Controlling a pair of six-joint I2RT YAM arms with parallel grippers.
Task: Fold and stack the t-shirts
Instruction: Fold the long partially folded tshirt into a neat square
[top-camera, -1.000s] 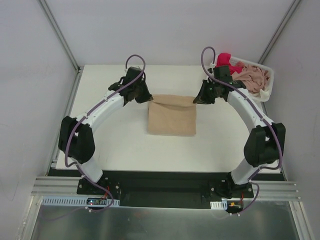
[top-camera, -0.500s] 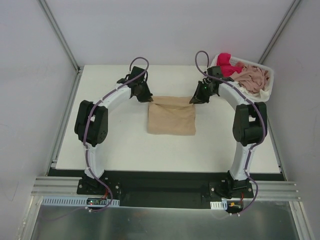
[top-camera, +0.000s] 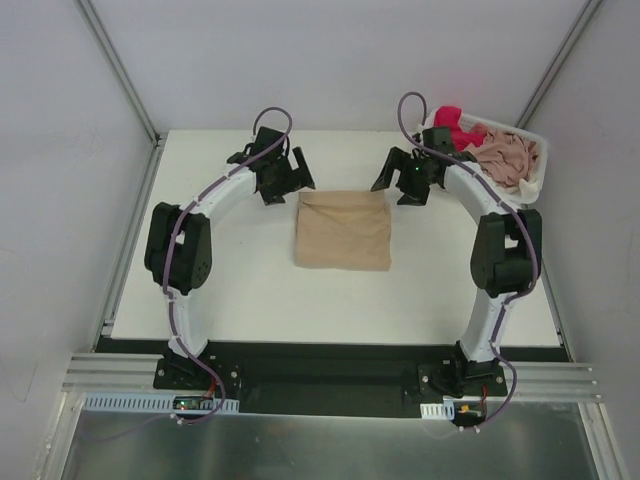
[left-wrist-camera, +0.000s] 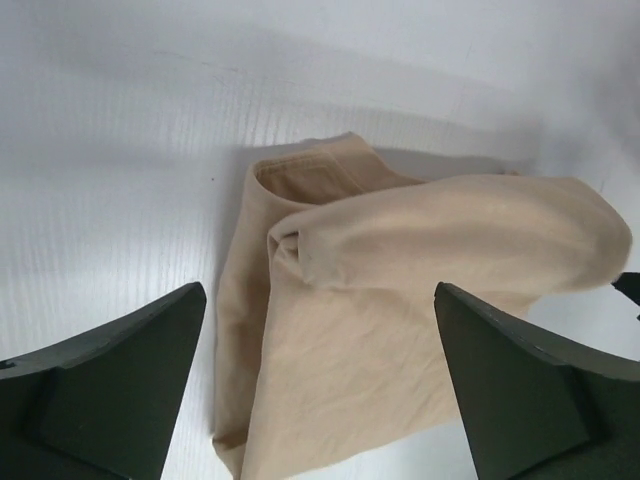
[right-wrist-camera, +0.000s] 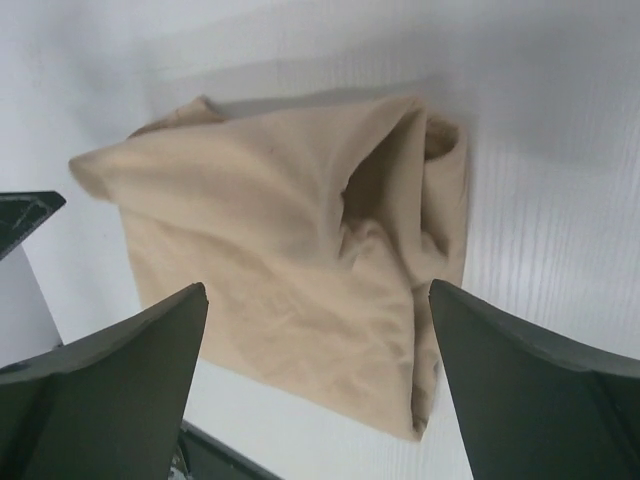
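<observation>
1. The left arm (top-camera: 215, 200) is made of glossy white curved link shells joined by bulky matte black joint housings.
2. The right arm (top-camera: 482, 205) is built alike, with white shells and black joints.
3. A thin purple-grey cable (top-camera: 270, 118) loops off each wrist and runs along the links.
4. The left gripper (top-camera: 290, 186) is matte black. Its fingers (left-wrist-camera: 110, 390) are broad dark wedges with flat, bevelled faces.
5. The right gripper (top-camera: 398, 190) is the same black, with matching wedge-shaped fingers (right-wrist-camera: 100, 390).
6. Both bases sit on a flat black mounting plate (top-camera: 320, 375), fronted by a ribbed silver aluminium rail (top-camera: 330, 398).
</observation>
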